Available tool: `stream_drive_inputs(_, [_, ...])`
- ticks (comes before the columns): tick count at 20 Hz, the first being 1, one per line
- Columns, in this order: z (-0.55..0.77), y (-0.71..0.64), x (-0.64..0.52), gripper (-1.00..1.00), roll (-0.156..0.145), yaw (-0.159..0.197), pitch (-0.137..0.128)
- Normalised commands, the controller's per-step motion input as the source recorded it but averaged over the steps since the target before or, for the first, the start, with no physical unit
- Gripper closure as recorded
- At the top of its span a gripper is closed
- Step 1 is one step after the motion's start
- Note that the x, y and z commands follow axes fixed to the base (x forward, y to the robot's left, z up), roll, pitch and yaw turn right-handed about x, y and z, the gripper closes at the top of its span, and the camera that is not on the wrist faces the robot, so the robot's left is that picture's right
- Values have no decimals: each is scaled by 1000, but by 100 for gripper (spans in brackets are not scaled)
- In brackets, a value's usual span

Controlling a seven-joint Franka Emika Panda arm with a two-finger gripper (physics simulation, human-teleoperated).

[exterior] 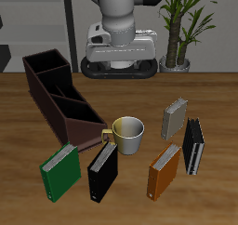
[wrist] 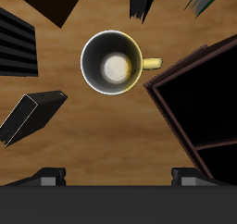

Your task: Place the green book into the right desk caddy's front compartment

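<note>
Caddy first: the right desk caddy (exterior: 61, 99), a long dark-brown open box split by dividers into four sections, lies at an angle on the wooden table (exterior: 139, 196), running from the back toward the mug. Nearer the table's front edge stands the green book (exterior: 60, 171), upright with white page edges showing, just beside the caddy's near end and apart from it. Next comes a black book (exterior: 103, 171), then a white mug (exterior: 128, 134) with a yellow handle. Past it an orange-brown book (exterior: 165, 169), a grey book (exterior: 174, 118) and a striped black-and-white book (exterior: 193, 146) stand grouped. In the wrist view the gripper (wrist: 118, 177) hangs above the mug, its fingers (wrist: 48, 178) spread wide and holding nothing.
</note>
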Motion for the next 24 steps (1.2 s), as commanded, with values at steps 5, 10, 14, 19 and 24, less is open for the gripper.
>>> stream_drive_inputs(5, [59, -74, -6, -100, -17, 7, -17])
stream_drive_inputs(10, [121, -250, 131, -100, 20, 85, -23])
stream_drive_inputs(14, [194, -339, 237, -100, 0, 66, -30])
stream_drive_inputs(19, [143, -336, 306, -100, 18, 77, -2])
stream_drive_inputs(24, [129, -538, 381, -100, -78, -34, 4])
